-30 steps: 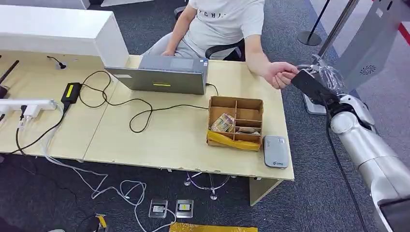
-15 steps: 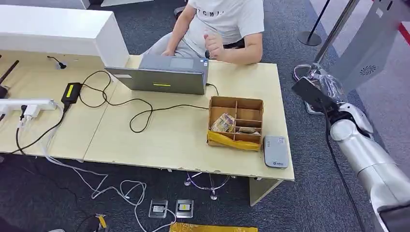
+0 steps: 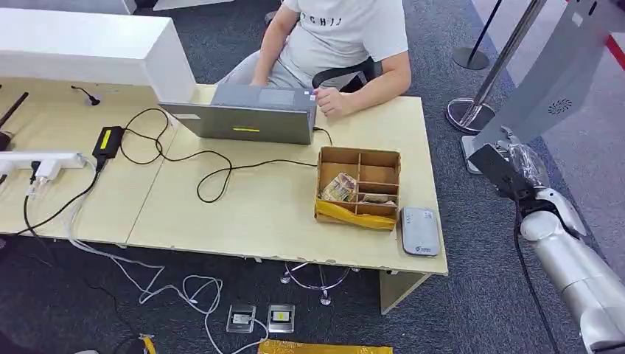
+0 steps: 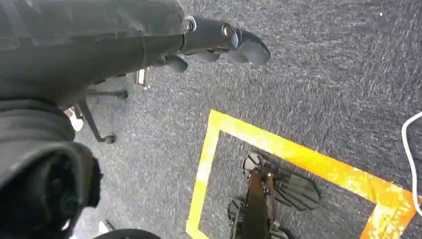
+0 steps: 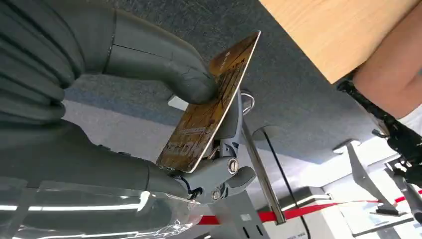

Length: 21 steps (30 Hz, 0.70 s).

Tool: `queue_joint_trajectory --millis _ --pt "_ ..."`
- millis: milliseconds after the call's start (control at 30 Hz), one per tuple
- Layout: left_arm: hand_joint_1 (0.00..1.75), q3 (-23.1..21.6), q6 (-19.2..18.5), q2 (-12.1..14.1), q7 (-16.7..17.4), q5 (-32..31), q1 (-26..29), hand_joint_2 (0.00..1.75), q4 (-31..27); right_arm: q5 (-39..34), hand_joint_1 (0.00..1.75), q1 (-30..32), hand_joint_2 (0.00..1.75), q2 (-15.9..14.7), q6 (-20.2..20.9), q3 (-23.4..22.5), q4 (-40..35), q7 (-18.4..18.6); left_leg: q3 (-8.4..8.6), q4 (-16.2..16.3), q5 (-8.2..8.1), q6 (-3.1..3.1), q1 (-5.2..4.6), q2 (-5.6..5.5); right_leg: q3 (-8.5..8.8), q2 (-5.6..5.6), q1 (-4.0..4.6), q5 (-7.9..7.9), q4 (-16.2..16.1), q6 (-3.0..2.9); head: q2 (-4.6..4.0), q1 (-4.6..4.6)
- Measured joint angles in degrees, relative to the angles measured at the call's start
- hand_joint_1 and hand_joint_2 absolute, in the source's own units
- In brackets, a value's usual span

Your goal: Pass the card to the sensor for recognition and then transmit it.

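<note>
A gold-brown card [image 5: 209,107] is pinched between thumb and fingers of the right hand [image 3: 516,173], at the head view's right edge, off the desk [image 3: 243,214]. A second ago the hand was higher, by the person's hand [image 3: 328,102], which has gone back to the laptop [image 3: 243,114]. Next, likely, the grey sensor [image 3: 420,231], lower centre-right. The left hand [image 4: 219,42] hangs unclenched, holding nothing.

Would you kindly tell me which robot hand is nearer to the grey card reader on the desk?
Right. The right robot hand, holding the card, hovers just beyond the desk's end near the card reader; the left robot hand hangs over carpet.

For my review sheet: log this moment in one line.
right hand: pinches card | off the table's right end | reader: untouched | left hand: hanging, empty
</note>
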Motion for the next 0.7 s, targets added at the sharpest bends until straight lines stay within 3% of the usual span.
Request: queue_joint_trajectory --millis 400,700 --pt "0.0 0.0 0.87 0.0 0.2 0.55 -0.05 0.0 0.0 0.89 1.75 4.0 1.75 -0.61 -1.09 -0.27 -2.86 0.22 -0.01 -0.01 0.0 0.0 0.0 0.02 0.02 0.0 0.0 0.0 0.0 0.0 0.02 -0.02" --pt "0.0 -0.46 2.01 -0.2 2.08 1.49 -0.99 0.0 -0.02 1.68 1.75 4.94 1.75 3.52 -1.12 0.81 -1.73 -3.3 0.0 -0.01 0.0 0.0 0.03 0.06 0.0 0.02 0.03 0.01 0.01 -0.01 0.0 -0.02"
